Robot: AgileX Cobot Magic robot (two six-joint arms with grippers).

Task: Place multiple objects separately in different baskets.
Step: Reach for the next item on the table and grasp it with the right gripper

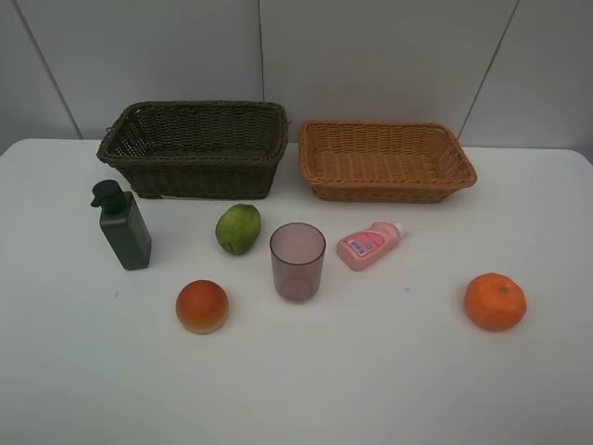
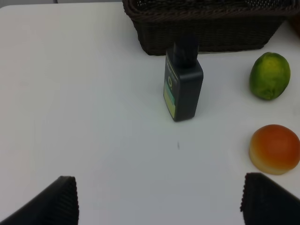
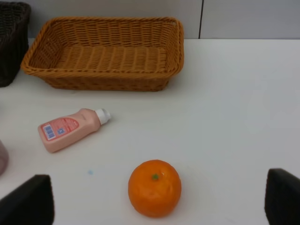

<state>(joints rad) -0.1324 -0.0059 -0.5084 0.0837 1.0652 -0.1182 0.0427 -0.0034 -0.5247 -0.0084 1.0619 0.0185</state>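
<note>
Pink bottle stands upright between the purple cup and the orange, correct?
No. The pink bottle lies on its side, not upright, as the exterior high view shows. It is between the purple cup and the orange.

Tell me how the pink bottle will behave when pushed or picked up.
The pink bottle lies on its side, label up, so it cannot tip; a push would probably slide or spin it. Its body looks like smooth plastic, so it may slip in a loose grip. It is small, so it is likely light to lift.
</note>
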